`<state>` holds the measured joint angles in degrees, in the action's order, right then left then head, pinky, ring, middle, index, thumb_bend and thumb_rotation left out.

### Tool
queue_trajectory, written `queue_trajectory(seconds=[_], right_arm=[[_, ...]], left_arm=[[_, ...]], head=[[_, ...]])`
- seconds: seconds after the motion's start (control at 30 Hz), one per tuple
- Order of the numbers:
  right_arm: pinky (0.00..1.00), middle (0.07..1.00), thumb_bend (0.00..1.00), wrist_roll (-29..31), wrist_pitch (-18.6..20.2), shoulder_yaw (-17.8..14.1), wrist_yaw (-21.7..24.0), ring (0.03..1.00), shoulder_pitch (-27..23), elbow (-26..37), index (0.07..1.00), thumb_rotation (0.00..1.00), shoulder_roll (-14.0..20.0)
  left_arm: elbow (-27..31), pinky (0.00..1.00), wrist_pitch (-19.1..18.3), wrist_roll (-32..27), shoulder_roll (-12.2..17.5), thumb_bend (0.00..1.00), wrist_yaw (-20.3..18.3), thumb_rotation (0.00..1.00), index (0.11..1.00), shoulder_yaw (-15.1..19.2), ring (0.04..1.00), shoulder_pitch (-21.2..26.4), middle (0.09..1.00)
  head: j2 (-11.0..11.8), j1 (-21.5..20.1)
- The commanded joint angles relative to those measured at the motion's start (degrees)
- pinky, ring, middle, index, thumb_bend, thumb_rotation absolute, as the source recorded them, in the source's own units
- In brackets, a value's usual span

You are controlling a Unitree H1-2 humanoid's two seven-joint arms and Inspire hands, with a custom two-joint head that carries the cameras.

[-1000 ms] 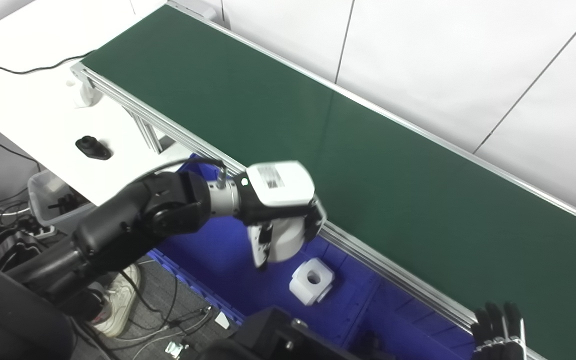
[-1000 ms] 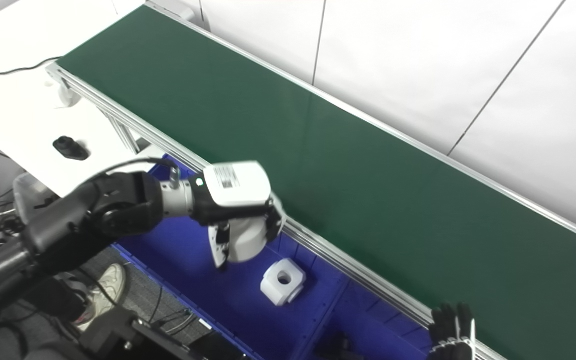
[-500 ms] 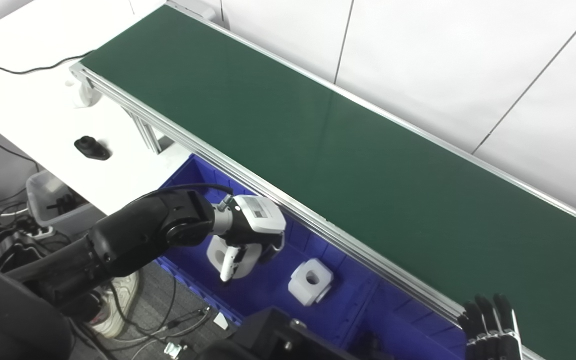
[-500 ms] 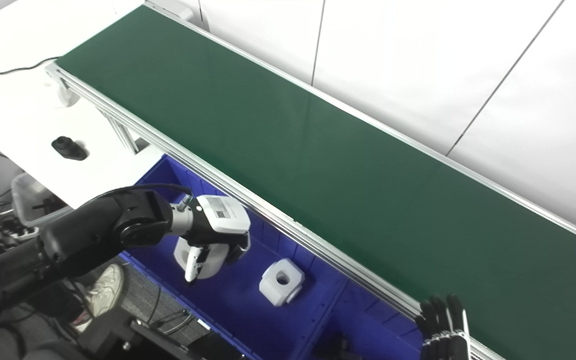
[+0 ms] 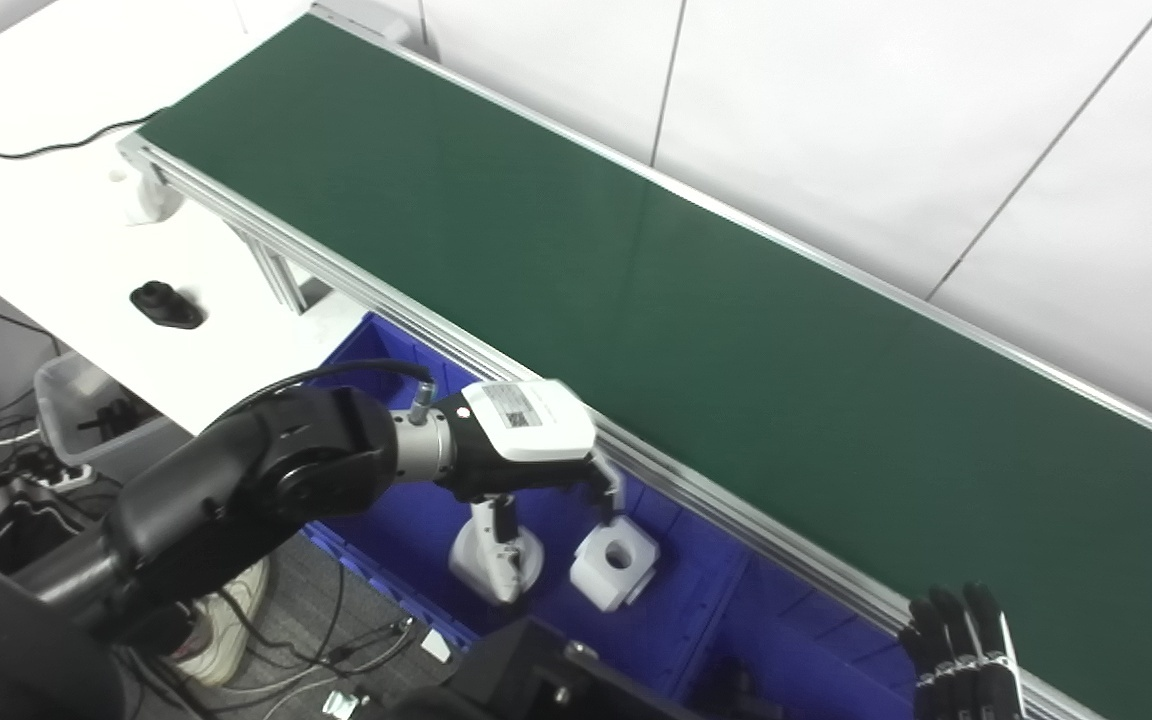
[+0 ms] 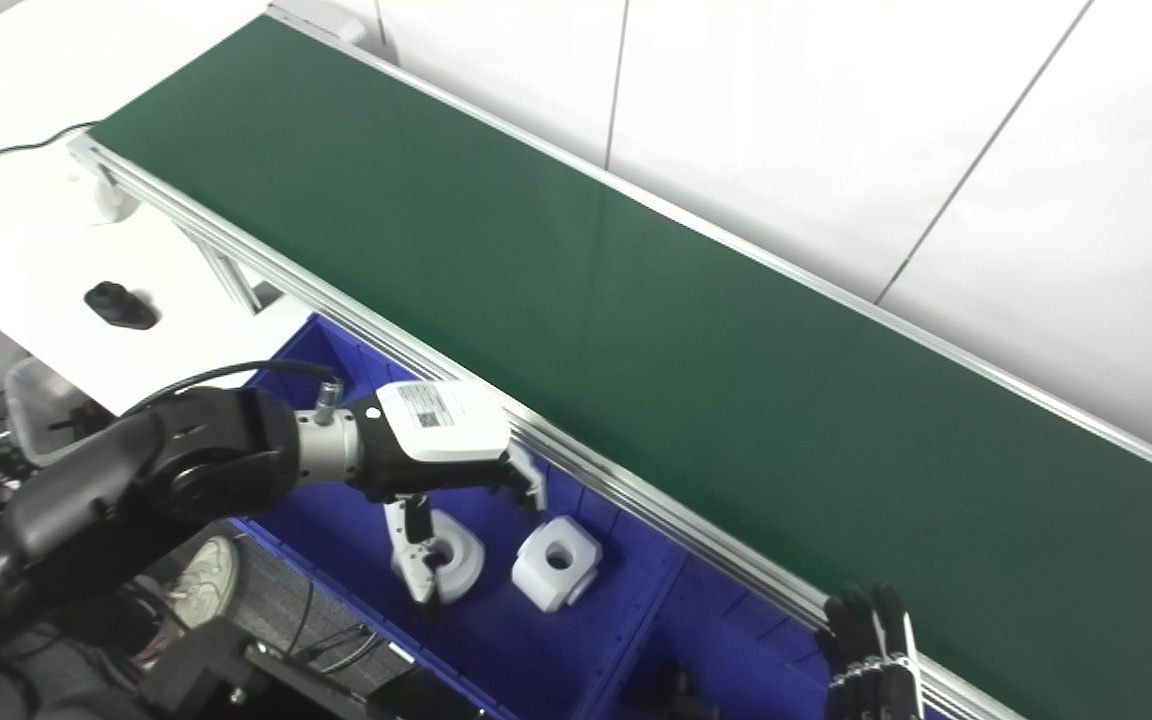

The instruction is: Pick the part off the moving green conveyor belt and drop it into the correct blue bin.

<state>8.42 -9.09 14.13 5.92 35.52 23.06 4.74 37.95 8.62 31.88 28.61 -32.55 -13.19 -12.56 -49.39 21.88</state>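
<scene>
Two white parts lie in the blue bin [image 5: 406, 520] now: a round ring-shaped part [image 6: 456, 560] and a cube [image 6: 557, 562] with a hole in its top. Half a second ago I had the ring clasped in my left hand [image 5: 536, 455] low over the bin; now it sits on the bin floor and the hand is above it with fingers spread, holding nothing. One finger [image 5: 503, 555] points down and appears to touch the ring's near side, though I cannot tell for sure. Another finger [image 5: 608, 492] reaches toward the cube's upper edge. The ring rests just left of the cube, near it but apart, directly under my palm. The cube has kept its spot in the bin. The whole view has slid a little left and down since the earlier frame, so the camera has moved.

My right hand [image 5: 966, 655] shows only as dark fingertips at the bottom edge, beside the belt's rail; I cannot tell whether it is open or closed. The green belt [image 5: 636, 270] carries nothing. On the white table [image 5: 26, 240] to the left sits a small black object [image 5: 166, 305]
</scene>
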Motion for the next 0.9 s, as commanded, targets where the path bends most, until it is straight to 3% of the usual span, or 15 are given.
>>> queue_trajectory(seconds=[0.0, 0.03, 0.07, 0.1, 0.13, 0.17, 0.2, 0.23, 0.27, 0.3, 0.37, 0.47, 0.5, 0.63, 0.87], right_arm=[[0.91, 0.912, 0.87, -1.1, -1.3, 0.4, 0.3, 0.914, 0.7, 1.0, 0.946, 0.9, -0.8], [0.9, 0.906, 0.87, -1.6, -1.3, 0.6, 0.1, 0.908, 0.8, 1.0, 0.942, 0.91, -1.1], [0.89, 0.904, 0.88, -2.3, -1.2, 1.0, -0.1, 0.905, 0.9, 1.0, 0.94, 0.91, -1.5], [0.89, 0.899, 0.88, -3.0, -1.3, 1.3, -0.2, 0.9, 1.0, 0.9, 0.938, 0.91, -1.8], [0.88, 0.898, 0.88, -4.1, -1.6, 1.9, -0.3, 0.897, 1.0, 0.6, 0.938, 0.91, -2.3], [0.87, 0.893, 0.88, -4.8, -1.8, 2.3, -0.5, 0.89, 1.0, 0.4, 0.937, 0.91, -2.7], [0.87, 0.892, 0.87, -5.8, -1.8, 2.9, -0.7, 0.887, 1.1, 0.2, 0.937, 0.91, -3.2], [0.87, 0.891, 0.87, -6.4, -1.8, 3.3, -0.9, 0.887, 1.1, 0.1, 0.937, 0.91, -3.6], [0.87, 0.89, 0.87, -7.3, -1.9, 4.2, -1.2, 0.889, 1.1, -0.3, 0.935, 0.91, -4.4], [0.88, 0.893, 0.86, -8.0, -1.9, 4.8, -1.4, 0.895, 1.2, -0.5, 0.933, 0.9, -5.0], [0.88, 0.893, 0.85, -10.9, -2.2, 6.3, -2.2, 0.895, 1.3, -1.5, 0.932, 0.9, -6.8], [0.88, 0.894, 0.84, -13.5, -2.9, 8.0, -3.3, 0.904, 1.1, -3.4, 0.929, 0.9, -9.2], [0.89, 0.894, 0.83, -14.3, -3.4, 8.6, -3.9, 0.908, 0.9, -4.4, 0.929, 0.9, -10.0], [0.91, 0.899, 0.81, -16.9, -4.7, 10.7, -6.4, 0.918, 0.4, -7.3, 0.935, 0.9, -12.5], [0.94, 0.916, 0.79, -19.7, -4.1, 13.4, -10.1, 0.933, -1.2, -9.7, 0.952, 0.9, -15.3]], left_arm=[[5.1, 0.4, -0.2, -13.7, -4.5, 0.78, 7.2, 0.32, 0.554, 1.8, 0.488, -1.9, 0.558], [5.9, 0.39, 0.0, -17.9, -6.1, 0.79, 8.9, 0.25, 0.531, 2.3, 0.467, -2.8, 0.532], [6.7, 0.38, 0.1, -21.5, -7.6, 0.8, 10.4, 0.22, 0.519, 2.8, 0.456, -3.9, 0.518], [7.5, 0.38, 0.1, -24.7, -9.4, 0.78, 11.9, 0.21, 0.518, 3.0, 0.453, -5.0, 0.512], [8.6, 0.38, -0.2, -28.2, -12.5, 0.76, 14.0, 0.23, 0.522, 2.5, 0.451, -6.7, 0.508], [9.3, 0.38, -0.4, -30.6, -14.8, 0.73, 15.4, 0.27, 0.529, 2.2, 0.46, -7.8, 0.51], [9.4, 0.38, -0.1, -33.1, -16.9, 0.73, 16.9, 0.28, 0.531, 2.0, 0.463, -8.9, 0.51], [9.4, 0.38, 0.1, -34.7, -18.1, 0.71, 17.7, 0.29, 0.536, 2.0, 0.469, -9.6, 0.517], [6.4, 0.4, 4.2, -33.0, -21.5, 0.63, 19.8, 0.41, 0.57, 2.3, 0.502, -10.9, 0.556], [4.1, 0.4, 7.3, -31.6, -24.0, 0.65, 21.2, 0.47, 0.574, 2.6, 0.497, -11.9, 0.557], [-4.0, 0.48, 14.2, -29.1, -26.7, 0.69, 23.0, 0.53, 0.648, 3.3, 0.565, -13.6, 0.628], [-14.9, 0.68, 17.7, -29.2, -26.0, 0.72, 23.1, 0.54, 0.794, 3.4, 0.736, -14.2, 0.778], [-18.2, 0.75, 18.1, -28.8, -24.8, 0.69, 23.0, 0.57, 0.855, 3.5, 0.81, -13.7, 0.845], [-26.7, 0.92, 18.3, -25.5, -19.3, 0.71, 22.3, 0.71, 0.99, 3.5, 0.97, -12.1, 0.988], [-31.8, 0.97, 18.2, -24.5, -13.0, 0.7, 21.3, 0.69, 1.0, 1.2, 0.995, -9.7, 1.0]], head=[[-0.5, -3.0], [-0.6, -3.6], [-1.1, -7.6], [-1.2, -8.3], [-1.4, -13.0], [-1.4, -13.0], [-1.6, -17.9], [-1.6, -17.9], [-1.3, -23.3], [-1.3, -23.3], [-0.6, -29.8], [0.3, -35.4], [0.8, -38.9], [1.6, -45.0], [0.2, -51.9]])
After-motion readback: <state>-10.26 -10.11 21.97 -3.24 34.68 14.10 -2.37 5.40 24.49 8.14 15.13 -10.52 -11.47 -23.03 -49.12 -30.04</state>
